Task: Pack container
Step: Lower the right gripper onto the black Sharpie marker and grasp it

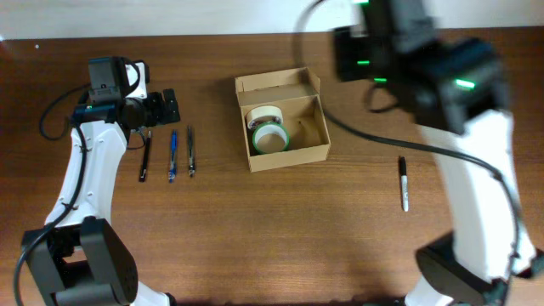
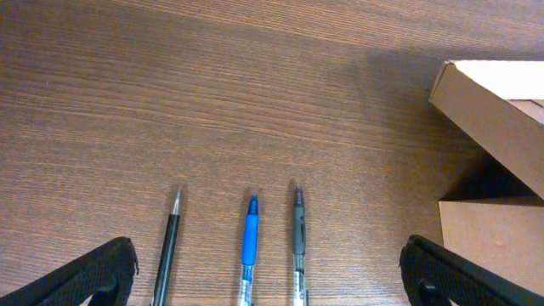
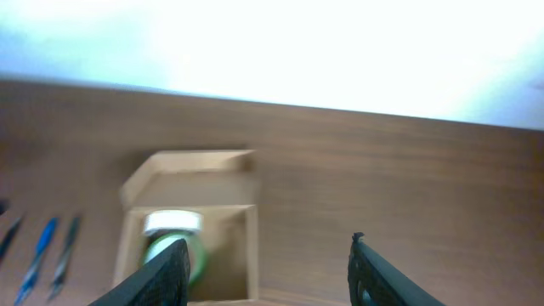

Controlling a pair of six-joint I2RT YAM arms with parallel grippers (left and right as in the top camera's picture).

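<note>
The left gripper is hanging over the three pens with its jaws spread wide, but I'd guess the step in hand is the right gripper going for the marker on the right, to go in the container. The catch with the pens is that the left jaws currently span the whole row: the black pen, the blue pen and the grey pen lie side by side and close together. So when their turn comes I'd shift over one end pen, probably the grey one since it's nearest the box, and come straight down with a finger on each side of the barrel, otherwise it'll likely pinch two or roll a neighbour away. The right gripper is up high, jaws part open, holding nothing, with a marker lying on its side of the table.

The container sits mid-table, to the right of the pens: tan cardboard, plain sides, flap lid folded back on the far edge. A white tape roll and a green-edged roll fill its left half, touching; the right half looks bare, so there's room
</note>
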